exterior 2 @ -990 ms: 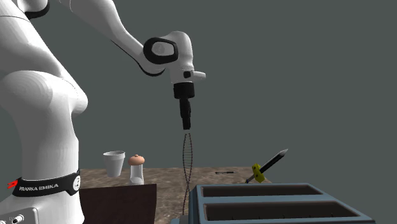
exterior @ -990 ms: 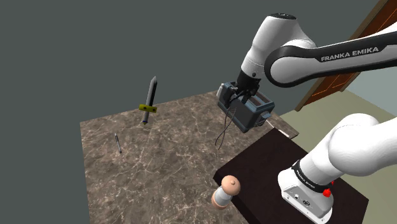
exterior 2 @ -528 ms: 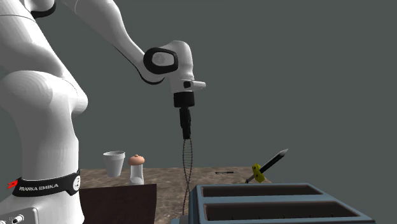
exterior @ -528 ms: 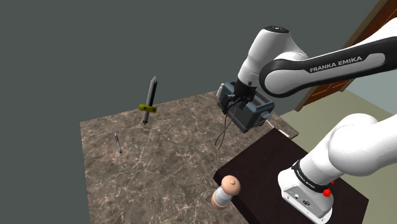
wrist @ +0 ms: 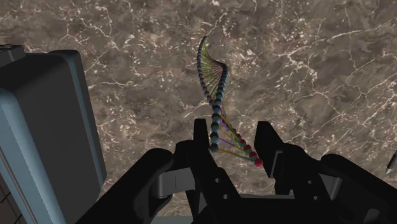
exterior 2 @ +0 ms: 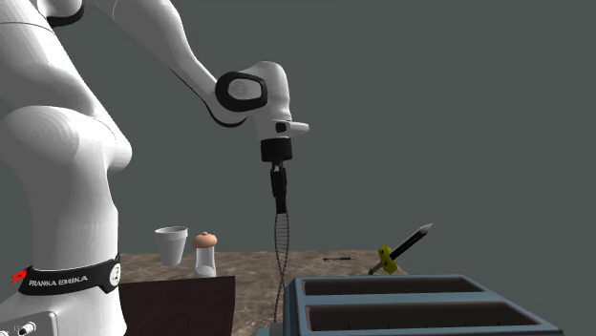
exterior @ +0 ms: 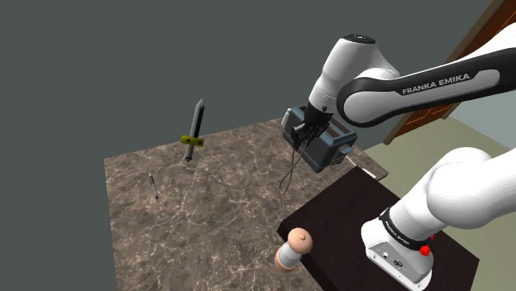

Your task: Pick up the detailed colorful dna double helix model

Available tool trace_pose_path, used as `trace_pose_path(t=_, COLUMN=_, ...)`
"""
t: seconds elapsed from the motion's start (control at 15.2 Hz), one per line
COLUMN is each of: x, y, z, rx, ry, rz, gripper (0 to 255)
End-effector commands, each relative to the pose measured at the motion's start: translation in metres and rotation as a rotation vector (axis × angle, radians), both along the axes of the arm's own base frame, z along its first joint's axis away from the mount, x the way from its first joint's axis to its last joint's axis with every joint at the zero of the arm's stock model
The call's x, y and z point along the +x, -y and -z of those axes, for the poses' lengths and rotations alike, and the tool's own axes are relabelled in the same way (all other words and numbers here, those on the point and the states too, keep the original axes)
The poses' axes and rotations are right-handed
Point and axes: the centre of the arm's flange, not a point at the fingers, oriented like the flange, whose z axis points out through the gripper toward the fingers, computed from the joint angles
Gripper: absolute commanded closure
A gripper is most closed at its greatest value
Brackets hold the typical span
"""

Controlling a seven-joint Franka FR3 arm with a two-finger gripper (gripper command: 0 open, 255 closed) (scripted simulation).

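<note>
The DNA double helix model (wrist: 216, 95) is a thin twisted ladder of dark beads with coloured rungs. It stands upright on the brown marble table (exterior: 207, 215), beside the toaster. My gripper (wrist: 233, 143) hangs straight above it, and its two black fingers are open with the helix's top end between them. In the second exterior view the gripper (exterior 2: 280, 202) points down onto the helix (exterior 2: 280, 253), whose foot is hidden behind the toaster. The shoulder view has the gripper (exterior: 304, 136) over the thin helix (exterior: 291, 169), whose lower end reaches the table.
A blue-grey toaster (exterior: 331, 145) stands close beside the helix. A black toy sword with a yellow guard (exterior: 195, 128) stands at the table's far side, near a small dark pin (exterior: 154, 185). A capped shaker (exterior: 293, 248) and white cup (exterior 2: 172, 244) stand near the dark stand (exterior: 355, 207).
The gripper came down over the helix's top during the first half second, then stayed at that height. The helix has not moved.
</note>
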Motion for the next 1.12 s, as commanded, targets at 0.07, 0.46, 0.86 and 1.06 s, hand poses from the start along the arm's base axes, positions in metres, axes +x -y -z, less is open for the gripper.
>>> trace_pose_path(t=0.07, x=0.0, y=0.0, z=0.001, rx=0.0, ry=-0.002, rz=0.0, gripper=255)
trace_pose_path(t=0.46, x=0.0, y=0.0, z=-0.031, rx=0.0, ry=-0.002, rz=0.0, gripper=255)
trace_pose_path(t=0.86, x=0.0, y=0.0, z=-0.062, rx=0.0, ry=-0.002, rz=0.0, gripper=255)
trace_pose_path(t=1.06, x=0.0, y=0.0, z=-0.078, rx=0.0, ry=-0.002, rz=0.0, gripper=255)
